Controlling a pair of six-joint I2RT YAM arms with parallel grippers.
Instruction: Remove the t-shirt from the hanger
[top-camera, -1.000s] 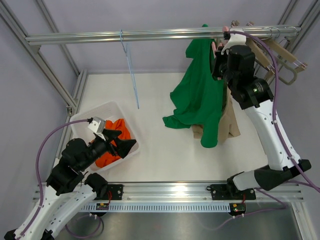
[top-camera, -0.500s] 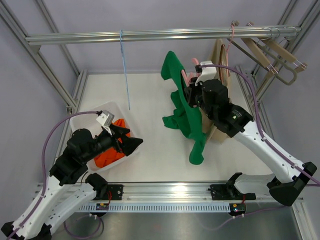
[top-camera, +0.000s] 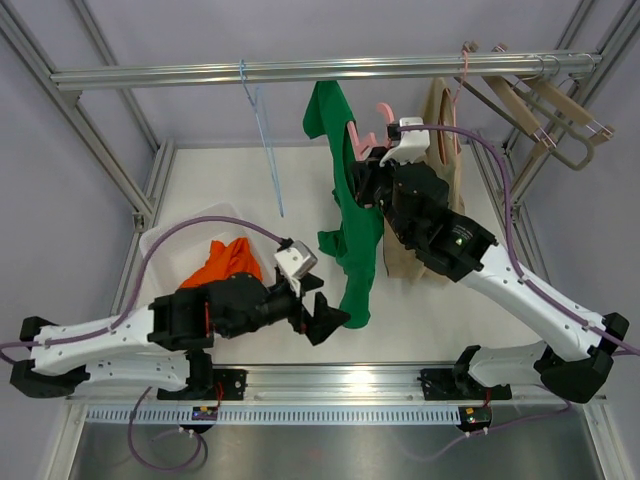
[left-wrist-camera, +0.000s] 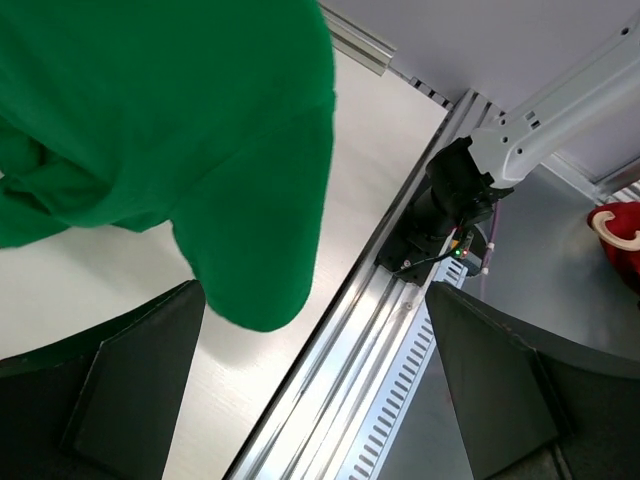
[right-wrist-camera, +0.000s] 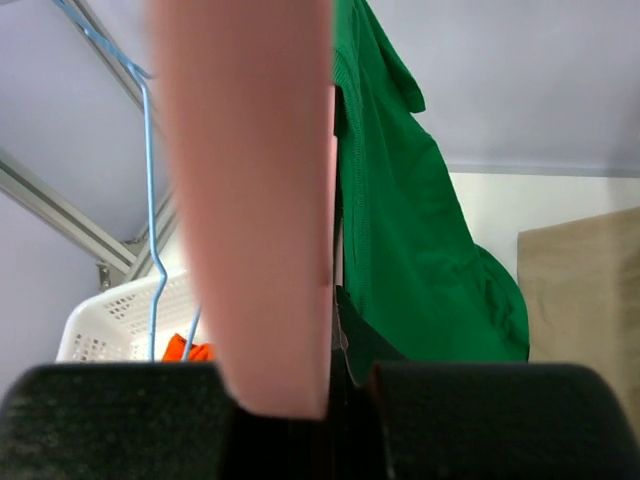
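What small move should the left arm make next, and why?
Probably ease the open left gripper forward and close on the green fabric t-shirt's hanging lower edge. That edge dangles just ahead of its fingers, while the right gripper is shut on the pink plastic hanger.

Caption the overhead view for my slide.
Right gripper holds the pink hanger bearing the green t-shirt; open left gripper hovers near its hem.

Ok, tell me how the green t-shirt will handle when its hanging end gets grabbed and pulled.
Probably floppy: the green t-shirt hangs in loose folds from the pink hanger, its lower end drooping. Likely light, since that thin hanger alone carries it. Pulled, it may stretch or snag on the hanger rather than slip off cleanly.
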